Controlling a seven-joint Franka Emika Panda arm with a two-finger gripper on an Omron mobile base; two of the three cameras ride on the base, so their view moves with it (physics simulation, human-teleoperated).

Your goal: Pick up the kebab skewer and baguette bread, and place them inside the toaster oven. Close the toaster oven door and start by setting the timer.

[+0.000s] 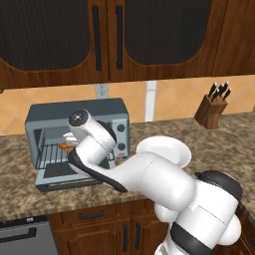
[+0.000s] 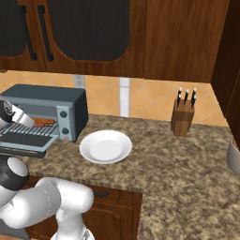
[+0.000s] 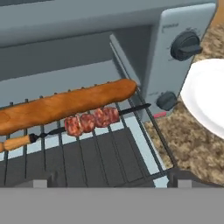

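The blue-grey toaster oven [image 1: 74, 112] [image 2: 47, 96] stands on the counter with its door [image 1: 59, 182] [image 2: 22, 149] folded down flat. On the wire rack [image 3: 109, 151] inside lies the orange-brown baguette bread [image 3: 65, 105] [image 2: 44, 123], and the kebab skewer [image 3: 89, 121] rests just in front of it, alongside. My gripper [image 3: 111, 181] hovers over the front of the rack, open, with nothing between its fingers and clear of both foods. In the left base view the hand [image 1: 82, 124] covers most of the oven's opening.
Two round knobs [image 3: 186, 45] [image 3: 167, 100] and a red button [image 3: 159, 115] sit on the oven's side panel. A white plate [image 1: 164, 149] [image 2: 105, 146] lies right of the oven. A knife block [image 1: 213, 107] [image 2: 183, 115] stands by the back wall.
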